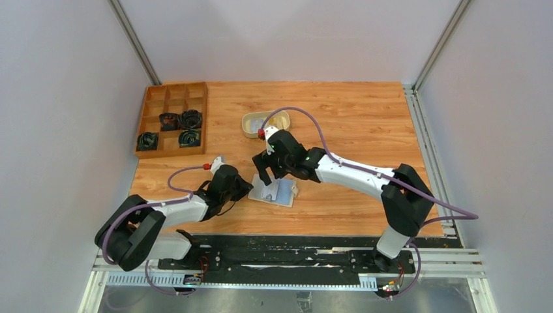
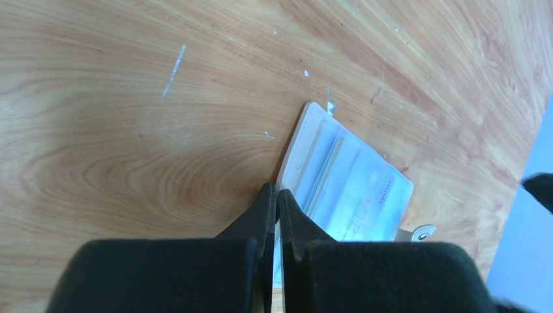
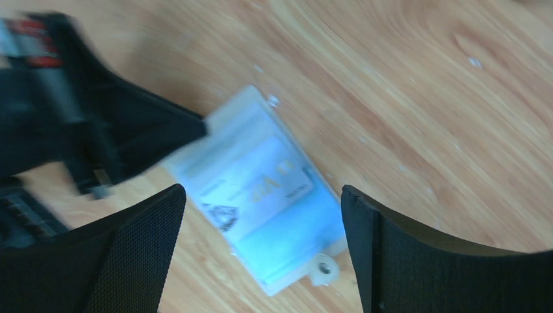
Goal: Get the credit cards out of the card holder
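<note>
1. Card holder (image 1: 279, 192) (image 2: 365, 208) (image 3: 280, 251) lies open and flat on the counter (image 1: 365, 117), near its front edge, between my two arms.
2. Left hand (image 1: 246, 189) (image 2: 275, 195): fingers pressed together, pinching the holder's left edge; a pale sliver of it shows between them in the wrist view.
3. Right hand (image 1: 269, 176) (image 3: 262, 190): fingers spread wide, hanging over the holder, one finger on each side of it – gripping nothing.
4. Credit cards (image 2: 355, 192) (image 3: 257, 186) sit in the pale blue pockets. The top one is whitish with faint print, and a yellowish edge shows beside it in the left wrist view.
5. Snap tab (image 2: 422, 233) (image 3: 324, 267) sticks out at the holder's far corner, flat on the wood.
6. In the way: from above, my right hand covers the holder's left part, and the left fingertips cover its edge.
7. Around: an oval tray (image 1: 248, 120) just behind my right wrist – something pale inside, cannot tell what.
8. Back left, well apart: a wooden compartment box (image 1: 147, 120) with dark coils (image 1: 190, 119) in several cells.
9. Purple cable (image 1: 306, 117) arcs from my right wrist back along the arm.
</note>
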Tool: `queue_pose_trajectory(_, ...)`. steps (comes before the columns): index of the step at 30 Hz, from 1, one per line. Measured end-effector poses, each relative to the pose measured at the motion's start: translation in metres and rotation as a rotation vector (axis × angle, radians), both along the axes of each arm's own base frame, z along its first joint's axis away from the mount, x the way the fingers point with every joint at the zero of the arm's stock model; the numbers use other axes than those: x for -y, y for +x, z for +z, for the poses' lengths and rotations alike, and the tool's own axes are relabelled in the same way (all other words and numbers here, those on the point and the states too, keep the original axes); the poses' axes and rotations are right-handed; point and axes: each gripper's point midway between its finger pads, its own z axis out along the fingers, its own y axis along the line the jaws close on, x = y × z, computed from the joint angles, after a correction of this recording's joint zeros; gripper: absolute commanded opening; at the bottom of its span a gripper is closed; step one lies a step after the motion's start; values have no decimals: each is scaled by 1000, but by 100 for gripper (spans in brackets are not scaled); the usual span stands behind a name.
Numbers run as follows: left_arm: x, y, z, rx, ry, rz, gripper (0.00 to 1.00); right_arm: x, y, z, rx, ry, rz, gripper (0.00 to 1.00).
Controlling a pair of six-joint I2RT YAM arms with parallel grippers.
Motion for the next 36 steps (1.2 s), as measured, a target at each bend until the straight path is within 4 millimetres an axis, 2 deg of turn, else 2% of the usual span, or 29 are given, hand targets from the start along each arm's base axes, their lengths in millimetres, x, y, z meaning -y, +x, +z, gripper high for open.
queue_pose_trajectory(4, -9, 2, 1, 1, 23, 49, 0, -30, -4, 41, 8, 210, 86, 86)
queue_pose_trajectory(6, -15, 3, 3, 4, 39, 74, 0, -37, -4, 53, -5, 311, 100, 81)
queue_pose_trajectory(8, -19, 4, 5, 5, 57, 93, 0, -36, -4, 53, -41, 389, 90, 79)
queue_pose_trajectory(15, -29, 4, 1, -10, 105, 128, 0, -6, -15, 1, -277, 529, -21, 76)
queue_pose_trajectory(22, -33, 4, 0, -9, 119, 140, 0, -24, -21, 11, -365, 661, 28, 75)
queue_pose_trajectory(36, -38, 5, -2, -6, 136, 162, 0, -24, -23, -29, -476, 617, -49, 77)
